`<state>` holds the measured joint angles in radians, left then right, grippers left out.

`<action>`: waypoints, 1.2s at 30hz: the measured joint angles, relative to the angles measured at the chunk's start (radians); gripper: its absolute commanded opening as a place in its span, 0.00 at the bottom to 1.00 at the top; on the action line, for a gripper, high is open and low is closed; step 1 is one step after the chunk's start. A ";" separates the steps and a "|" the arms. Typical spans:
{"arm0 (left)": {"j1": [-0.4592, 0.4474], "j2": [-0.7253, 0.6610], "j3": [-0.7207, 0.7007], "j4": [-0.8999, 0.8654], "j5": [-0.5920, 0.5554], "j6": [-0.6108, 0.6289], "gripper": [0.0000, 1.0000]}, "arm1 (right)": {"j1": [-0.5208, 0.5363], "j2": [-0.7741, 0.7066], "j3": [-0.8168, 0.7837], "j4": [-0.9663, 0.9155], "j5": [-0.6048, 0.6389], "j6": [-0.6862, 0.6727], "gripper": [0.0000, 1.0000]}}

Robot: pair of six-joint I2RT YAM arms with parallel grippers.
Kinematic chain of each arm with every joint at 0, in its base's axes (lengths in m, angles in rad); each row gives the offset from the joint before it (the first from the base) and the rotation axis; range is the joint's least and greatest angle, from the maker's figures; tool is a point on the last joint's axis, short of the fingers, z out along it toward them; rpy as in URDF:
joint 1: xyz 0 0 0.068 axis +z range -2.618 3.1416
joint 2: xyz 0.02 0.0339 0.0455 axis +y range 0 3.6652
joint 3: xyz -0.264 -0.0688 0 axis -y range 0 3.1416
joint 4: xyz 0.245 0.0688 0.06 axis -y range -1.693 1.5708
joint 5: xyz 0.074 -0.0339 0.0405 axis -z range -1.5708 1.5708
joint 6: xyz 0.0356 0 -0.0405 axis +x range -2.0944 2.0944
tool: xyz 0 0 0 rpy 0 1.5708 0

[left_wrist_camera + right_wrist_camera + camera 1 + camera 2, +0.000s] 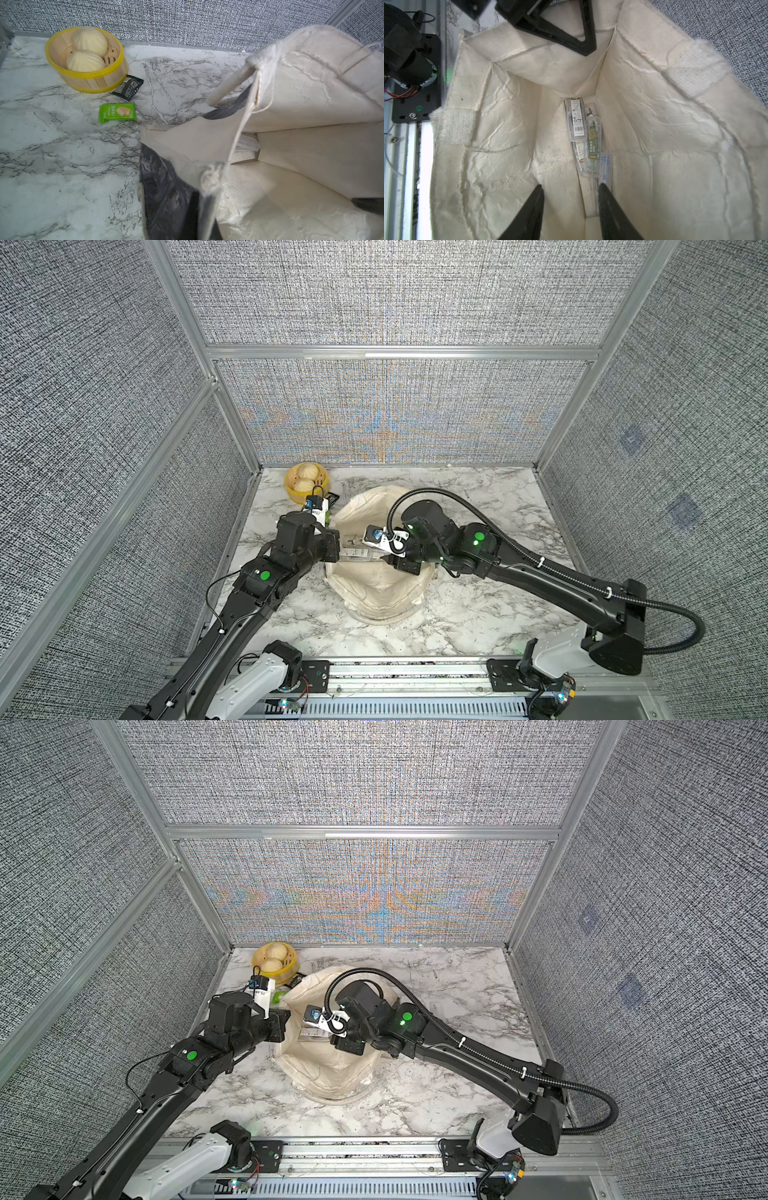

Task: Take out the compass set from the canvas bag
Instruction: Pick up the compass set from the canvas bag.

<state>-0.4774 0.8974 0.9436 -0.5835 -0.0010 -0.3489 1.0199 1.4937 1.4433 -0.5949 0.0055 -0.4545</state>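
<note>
Marble table [478,497]. Left gripper [337,551] pinches bag [654,116] rim. Right gripper [571,187], jaws spread and empty, is inside. Compass set [592,143], apparently the green-labelled case, lies just beyond its tips among other cases [576,118]. Risk: jaws catch a neighbouring case or the lining.

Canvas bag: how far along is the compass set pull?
Done: left hand shut on the canvas bag rim, holding it open. In hand: right hand, jaws apart, inside over clear packs at the bottom. Left: grip the compass set among them, lift out.
</note>
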 measured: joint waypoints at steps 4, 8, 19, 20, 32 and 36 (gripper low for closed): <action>0.000 -0.010 -0.011 0.002 0.000 0.000 0.00 | -0.017 0.130 -0.022 0.075 0.026 0.075 0.40; 0.000 -0.022 -0.021 0.004 -0.001 0.000 0.00 | -0.033 0.325 0.105 0.074 0.082 0.237 0.40; 0.000 -0.023 -0.026 0.006 0.003 0.000 0.00 | -0.035 0.461 0.093 0.114 0.016 0.814 0.44; 0.000 -0.023 -0.026 0.006 0.004 0.000 0.00 | -0.040 0.463 0.083 0.127 0.014 0.848 0.45; -0.001 -0.037 -0.033 0.000 0.013 0.000 0.00 | -0.111 0.506 -0.036 0.320 -0.031 1.141 0.48; -0.001 -0.037 -0.033 -0.002 0.023 0.001 0.00 | -0.118 0.529 -0.053 0.396 -0.068 1.193 0.51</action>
<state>-0.4786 0.8604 0.9104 -0.5850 0.0216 -0.3481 0.9016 2.0224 1.3899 -0.1986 -0.0624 0.7383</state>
